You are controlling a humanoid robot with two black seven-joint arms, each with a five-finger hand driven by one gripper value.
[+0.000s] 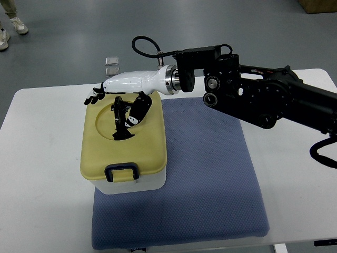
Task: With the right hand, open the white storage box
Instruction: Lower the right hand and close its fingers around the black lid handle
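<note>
The white storage box (124, 149) in front of you has its yellow lid (126, 137) shut; your right hand (117, 87) hovers over the lid's far edge, fingers (95, 95) loosely spread, holding nothing. The box sits on the blue mat's (205, 179) left side, on the counter (37, 137).

Right hand (118, 97) and arm (253, 97) block storage box (125, 147) far side; blue mat (210, 174) right of box bare, near latch (122, 172) unobstructed.

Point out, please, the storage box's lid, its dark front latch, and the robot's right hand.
lid (145, 145), top view, bare yellow top surface.
front latch (121, 172), top view, middle of the dark clasp.
right hand (124, 92), top view, white back of the hand.
</note>
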